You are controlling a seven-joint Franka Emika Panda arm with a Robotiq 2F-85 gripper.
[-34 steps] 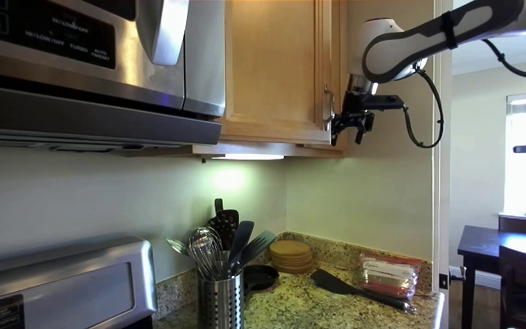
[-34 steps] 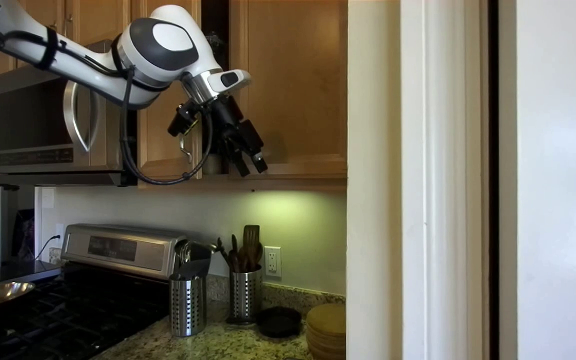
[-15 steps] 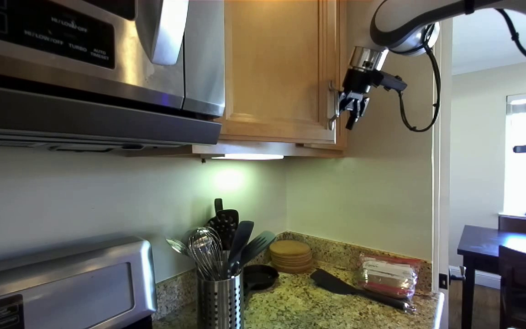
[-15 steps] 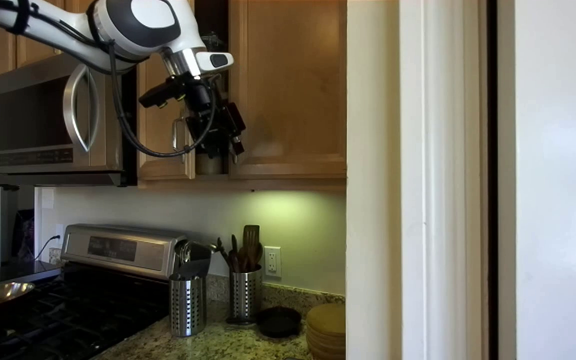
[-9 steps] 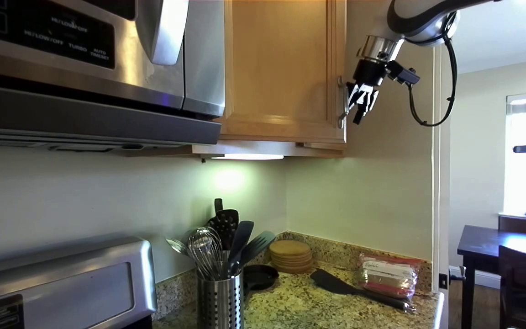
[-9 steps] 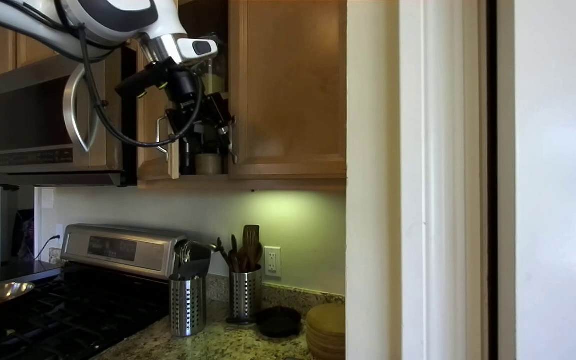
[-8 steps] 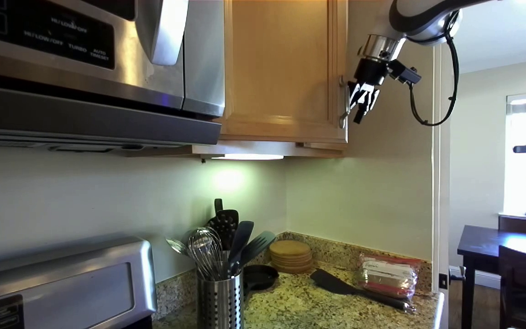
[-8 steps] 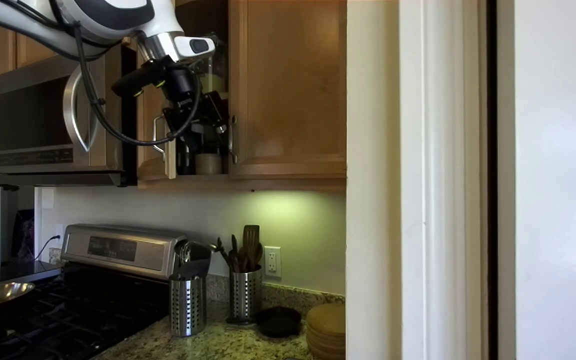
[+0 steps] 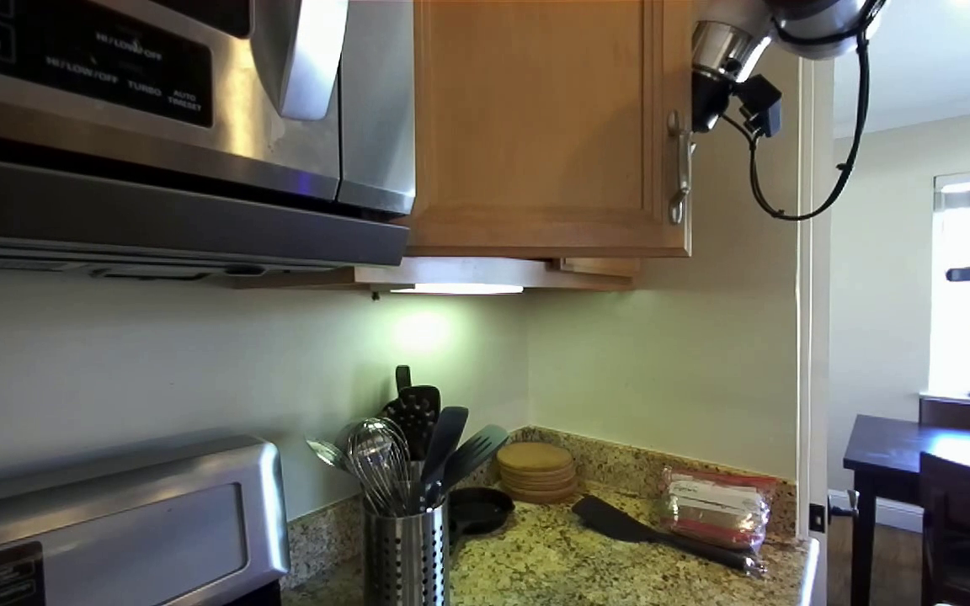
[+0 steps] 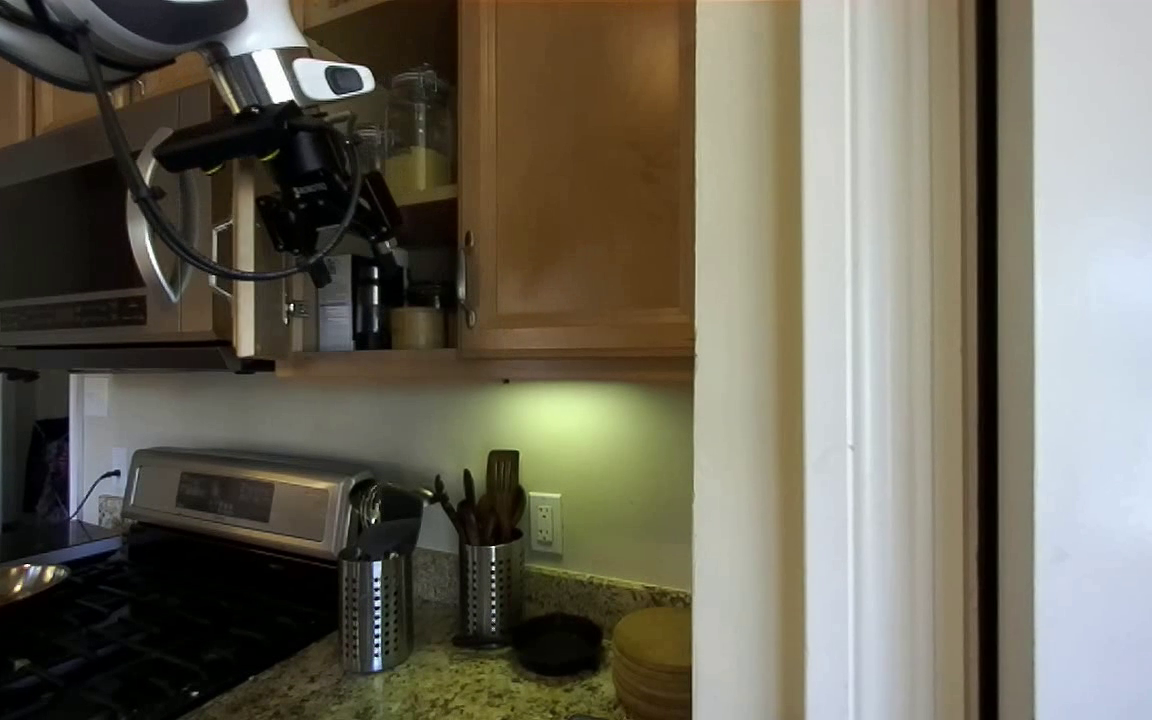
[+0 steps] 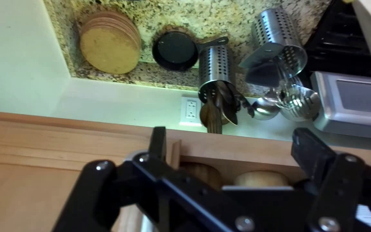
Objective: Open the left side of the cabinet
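Jaws wide apart: two fingers (image 11: 312,154), well separated in the wrist view. One gripper (image 11: 233,145), tilted downward, in front of the cabinet (image 10: 376,366) where the left bay gapes.

Left door (image 9: 535,126): one, standing open, free edge well out from the cabinet, almost edge-on in an exterior view. One handle (image 9: 679,168) on its front face near the free edge. Gripper lies to the inner side of this door, just beside it; contact cannot be told. In an exterior view the door hides the fingers. One hinge (image 10: 296,309) shows low inside.

Right door (image 10: 586,170): one, closed, with a second handle (image 10: 466,280) at its left edge.

Inside: one shelf (image 10: 433,194) in sight. Two jars (image 10: 419,165) in the upper part, the larger with yellow contents, the smaller partly hidden by the gripper. Below: one white box (image 10: 336,310), one dark bottle (image 10: 372,310), one tan pot (image 10: 417,328).

Counter (image 9: 552,564): two steel holders (image 10: 376,615), both carrying utensils; one skillet (image 10: 558,643); one stack of discs (image 10: 652,640); one spatula (image 9: 620,523), lying beside one bag (image 9: 716,509). Wall: one outlet (image 10: 545,523).

Farther left: one stove (image 10: 246,500), one pan (image 10: 6,590) on it, one microwave (image 10: 66,240) above.
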